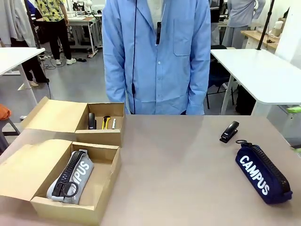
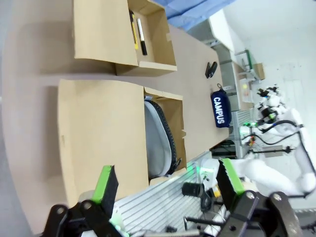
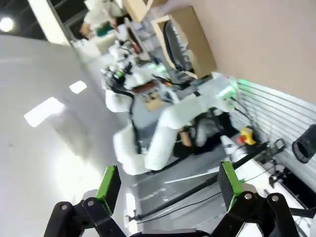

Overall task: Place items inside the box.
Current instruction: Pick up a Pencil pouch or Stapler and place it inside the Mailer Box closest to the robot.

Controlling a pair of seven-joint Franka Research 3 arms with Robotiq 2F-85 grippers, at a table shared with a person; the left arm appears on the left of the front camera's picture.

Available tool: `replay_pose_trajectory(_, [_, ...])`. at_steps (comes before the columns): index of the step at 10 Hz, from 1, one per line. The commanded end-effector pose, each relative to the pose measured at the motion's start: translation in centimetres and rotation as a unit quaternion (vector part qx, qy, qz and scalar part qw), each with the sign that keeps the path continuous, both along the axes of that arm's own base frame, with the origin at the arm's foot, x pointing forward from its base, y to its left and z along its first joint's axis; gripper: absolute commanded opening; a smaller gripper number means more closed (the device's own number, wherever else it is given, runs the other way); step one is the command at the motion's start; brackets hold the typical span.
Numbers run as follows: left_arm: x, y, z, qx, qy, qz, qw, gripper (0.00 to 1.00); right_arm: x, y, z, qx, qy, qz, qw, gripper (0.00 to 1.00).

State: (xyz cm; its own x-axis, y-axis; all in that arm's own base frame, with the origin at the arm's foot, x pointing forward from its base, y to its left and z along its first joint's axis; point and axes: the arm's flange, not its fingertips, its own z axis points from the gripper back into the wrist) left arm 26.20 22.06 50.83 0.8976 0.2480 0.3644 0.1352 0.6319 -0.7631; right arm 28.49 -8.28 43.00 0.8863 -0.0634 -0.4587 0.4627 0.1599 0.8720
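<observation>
Two open cardboard boxes stand at the table's left. The near box (image 1: 106, 188) holds the grey "CAMPUS" pencil case (image 1: 70, 176). In the far box (image 1: 101, 136) lie a black item (image 1: 91, 121), the yellow-handled utility knife (image 1: 106, 122) and the marker pen (image 1: 113, 123). On the right of the table rest the black stapler (image 1: 229, 131) and the navy "CAMPUS" pencil case (image 1: 262, 173). My left gripper (image 2: 168, 183) is open and empty, high up, short of the near box (image 2: 98, 133) and the grey case (image 2: 157, 140). My right gripper (image 3: 168, 183) is open and empty, off the table's near edge.
A person in a light blue coat (image 1: 157, 56) stands at the far edge, hands out of sight. The boxes' flaps (image 1: 51, 115) lie spread to the left. Bare brown tabletop (image 1: 178, 165) runs between the boxes and the navy case. White tables stand behind.
</observation>
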Motion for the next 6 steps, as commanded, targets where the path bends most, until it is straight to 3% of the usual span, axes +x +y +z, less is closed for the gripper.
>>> replay_pose_trajectory(1, [-0.1,-0.1,0.1,-0.004,-0.01,-0.004,1.0,1.0,-2.2,-1.6,-7.3,0.092,-0.028,-0.021,0.995,1.0])
replay_pose_trajectory(2, [-0.1,-0.1,0.1,-0.004,-0.01,-0.004,1.0,1.0,-4.2,-2.1,-10.9,0.138,-0.061,-0.055,0.987,1.0])
replay_pose_trajectory(3, [-0.1,-0.1,0.1,-0.004,-0.01,-0.004,1.0,1.0,-5.8,-2.2,-13.8,0.15,-0.071,-0.149,0.975,1.0])
replay_pose_trajectory(4, [-0.1,-0.1,0.1,-0.004,-0.01,-0.004,1.0,1.0,-1.1,-4.5,-6.5,0.082,-0.011,-0.048,0.995,1.0])
replay_pose_trajectory(6, [-0.1,-0.1,0.1,-0.004,-0.01,-0.004,1.0,1.0,-1.1,-4.5,-6.5,0.082,-0.011,-0.048,0.995,1.0])
